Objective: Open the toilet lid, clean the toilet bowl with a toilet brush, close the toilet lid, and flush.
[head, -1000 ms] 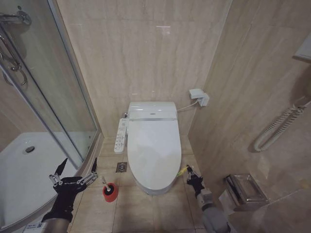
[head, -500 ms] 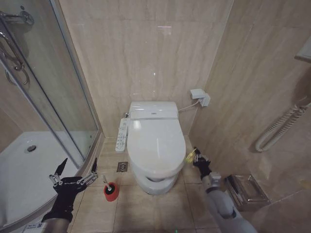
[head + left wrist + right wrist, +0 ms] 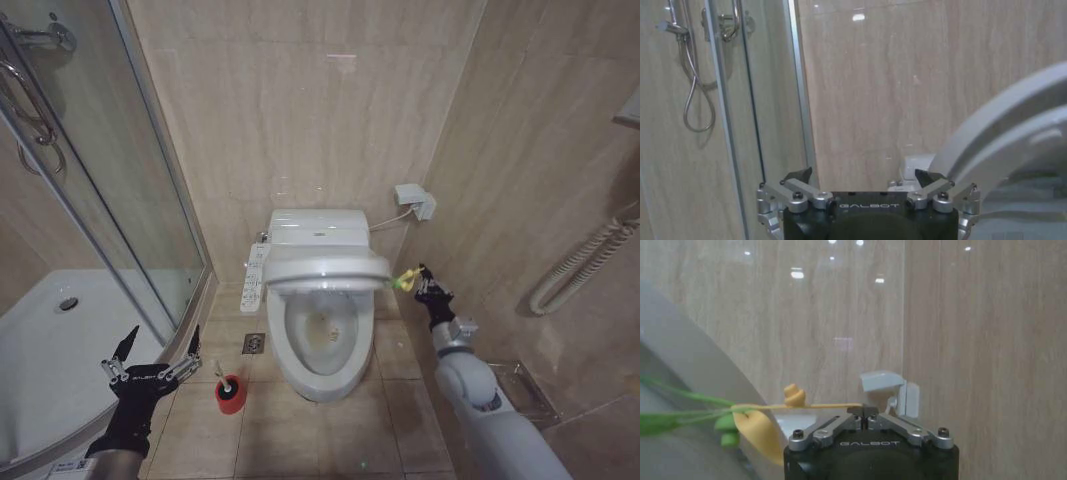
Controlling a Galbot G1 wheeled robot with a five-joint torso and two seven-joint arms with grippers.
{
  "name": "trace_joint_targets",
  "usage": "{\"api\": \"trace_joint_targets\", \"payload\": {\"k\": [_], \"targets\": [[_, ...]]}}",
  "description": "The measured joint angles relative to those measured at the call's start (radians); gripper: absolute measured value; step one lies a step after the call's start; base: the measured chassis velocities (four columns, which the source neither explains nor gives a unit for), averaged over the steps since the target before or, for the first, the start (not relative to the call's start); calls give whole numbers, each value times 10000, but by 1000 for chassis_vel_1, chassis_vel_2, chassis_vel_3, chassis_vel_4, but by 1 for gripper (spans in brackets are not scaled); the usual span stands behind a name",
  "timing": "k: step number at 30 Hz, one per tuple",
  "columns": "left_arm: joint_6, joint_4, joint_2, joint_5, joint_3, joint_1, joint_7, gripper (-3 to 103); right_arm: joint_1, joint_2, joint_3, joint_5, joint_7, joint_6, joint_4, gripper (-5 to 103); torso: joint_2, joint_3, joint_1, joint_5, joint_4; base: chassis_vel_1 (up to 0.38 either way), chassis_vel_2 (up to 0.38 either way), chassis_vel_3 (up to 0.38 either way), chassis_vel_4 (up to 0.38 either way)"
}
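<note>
My right claw [image 3: 418,277] is pinched shut on a thin yellow and green cord [image 3: 815,405] that is tied to the toilet lid [image 3: 325,268]. It sits just beside the lid's right edge, up near the tan wall. The lid is about half way up now, slanting up in the air over the bowl.

To do this step well, I think I should pull the cord up and back in a soft curve, the way the lid swings on its hinge. I should not yank, or the cord could slip out or the lid could bang on the tank. I should hold on until the lid leans back and stands by itself.

My left claw [image 3: 151,373] hangs low by the shower glass [image 3: 110,180], with its fingers spread wide and nothing in them. It waits near the toilet brush [image 3: 224,383].

The lid is big, white, shiny and oval. From my wrist, its under side looks grey. Below it is the toilet bowl [image 3: 322,340], white and round like an egg, with a yellow spot at the bottom. The brush has a thin white stick and stands in a small red cup [image 3: 230,396] on the floor tiles, just left of the bowl.
</note>
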Motion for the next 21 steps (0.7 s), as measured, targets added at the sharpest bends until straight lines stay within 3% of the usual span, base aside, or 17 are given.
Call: {"api": "trace_joint_targets", "payload": {"k": [11, 21], "targets": [[0, 0, 0, 0, 0, -1, -1, 100, 1227, -217, -149, 445, 336, -336, -562, 1, -2, 2, 2, 0, -7, 0, 0, 0, 0], [0, 0, 0, 0, 0, 0, 0, 100, 2981, -312, -1368, 835, 890, -757, -1210, 1, -3, 4, 4, 3, -11, 0, 0, 0, 0]]}}
